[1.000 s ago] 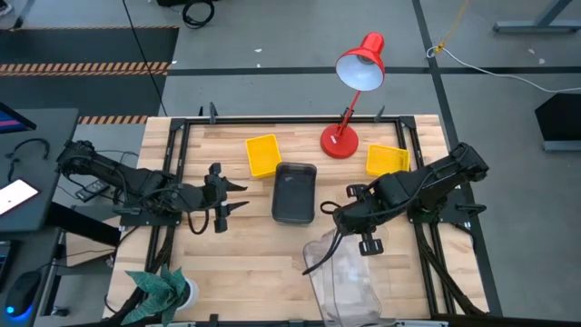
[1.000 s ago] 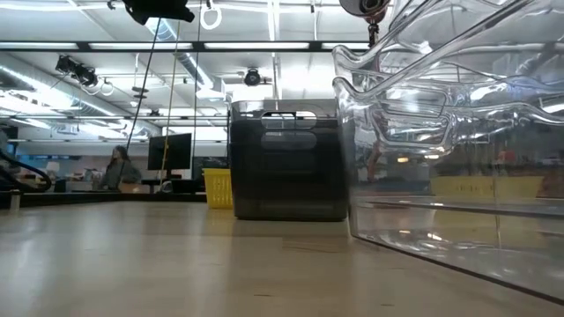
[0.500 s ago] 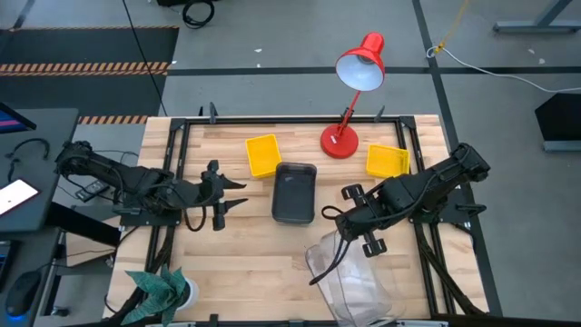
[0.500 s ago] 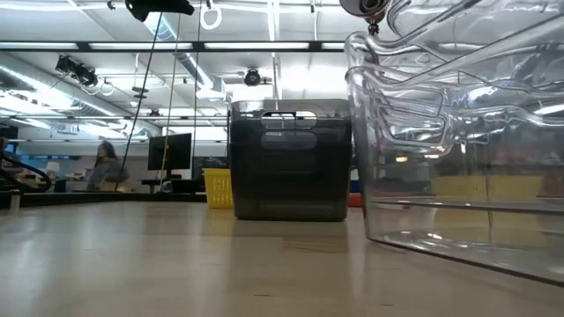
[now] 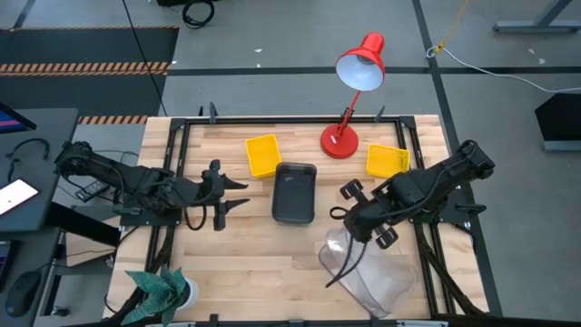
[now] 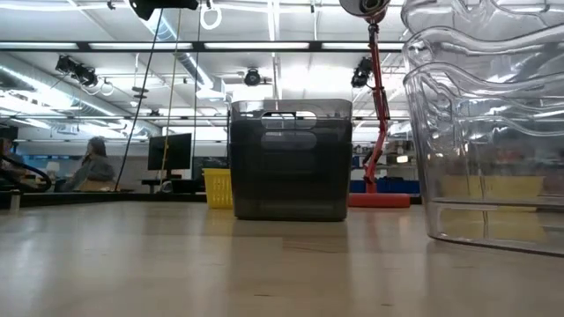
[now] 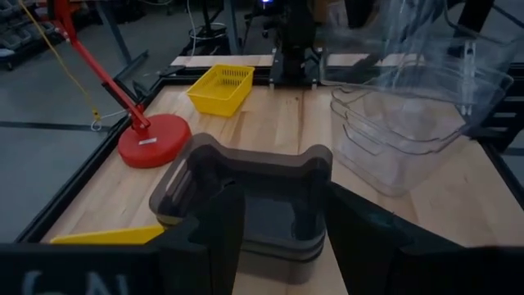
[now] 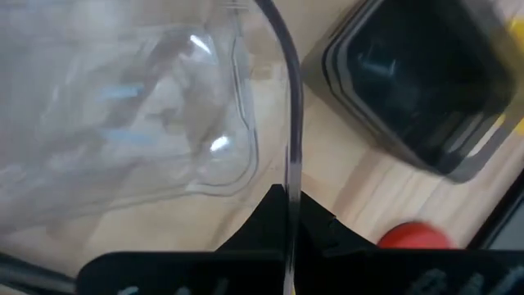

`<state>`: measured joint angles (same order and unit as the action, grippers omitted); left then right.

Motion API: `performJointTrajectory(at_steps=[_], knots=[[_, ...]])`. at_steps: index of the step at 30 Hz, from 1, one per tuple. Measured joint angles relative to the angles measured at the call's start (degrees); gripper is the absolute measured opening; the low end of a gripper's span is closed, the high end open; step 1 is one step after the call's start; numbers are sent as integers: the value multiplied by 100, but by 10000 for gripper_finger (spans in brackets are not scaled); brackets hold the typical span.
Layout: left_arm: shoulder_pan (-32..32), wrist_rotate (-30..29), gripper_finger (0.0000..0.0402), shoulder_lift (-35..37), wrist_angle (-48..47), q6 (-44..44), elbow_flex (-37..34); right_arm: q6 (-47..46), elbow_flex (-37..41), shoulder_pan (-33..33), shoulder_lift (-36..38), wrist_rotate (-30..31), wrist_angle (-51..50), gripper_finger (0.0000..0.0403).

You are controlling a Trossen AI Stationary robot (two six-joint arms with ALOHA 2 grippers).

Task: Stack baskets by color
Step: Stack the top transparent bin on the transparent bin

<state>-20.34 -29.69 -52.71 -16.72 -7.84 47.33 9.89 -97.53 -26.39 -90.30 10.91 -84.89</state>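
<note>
Clear baskets [image 5: 370, 272] near tabletop's front-right edge, rim pinched in closed right gripper [image 5: 349, 232]; lower level onto stack before releasing. Left gripper [image 5: 238, 196] parted, empty, left of grey baskets [image 5: 295, 193].

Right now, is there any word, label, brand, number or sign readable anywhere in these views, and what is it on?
None can be read.
Red desk lamp: a small pale label on its base, too small and blurred to read.
Dark-grey baskets, yellow baskets, clear baskets: no print visible.
Monitors in the room behind: dark, nothing legible.
</note>
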Motion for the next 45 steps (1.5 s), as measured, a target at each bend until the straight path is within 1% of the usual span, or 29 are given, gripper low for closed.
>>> performJointTrajectory(at_steps=[4, 7, 18, 20, 24, 27, 29, 34, 39, 43, 45], knots=[[4, 2, 172, 0, 14, 11, 0, 753, -1, -71, 218, 42, 4, 2], [4, 0, 172, 0, 15, 11, 0, 1097, 0, -148, 274, 33, 13, 2], [4, 14, 172, -2, 34, 120, -2, 1639, 1, -254, 372, -161, -138, 1], [4, 189, 172, -2, 43, 115, -3, 1735, 0, -254, 372, -198, -147, 2], [4, 352, 172, -17, 144, 66, -4, 1451, 1, -254, 372, -202, -83, 13], [4, 360, 172, -17, 289, 40, -9, 1255, 1, -254, 359, -406, 13, 28], [4, 371, 172, -19, 347, -88, -9, 1067, 1, -254, 342, -494, 30, 35], [4, 496, 172, -313, 572, -558, -11, 462, 1, -254, 321, -456, 14, 54], [4, 758, 182, -681, 635, -949, -9, -319, 1, -251, 319, -451, -23, 97], [8, 902, 194, -816, 701, -954, -9, -794, 1, -254, 325, -453, -174, 141], [26, 952, 196, -817, 684, -954, -9, -1332, -51, -254, 342, -451, -335, 159]])
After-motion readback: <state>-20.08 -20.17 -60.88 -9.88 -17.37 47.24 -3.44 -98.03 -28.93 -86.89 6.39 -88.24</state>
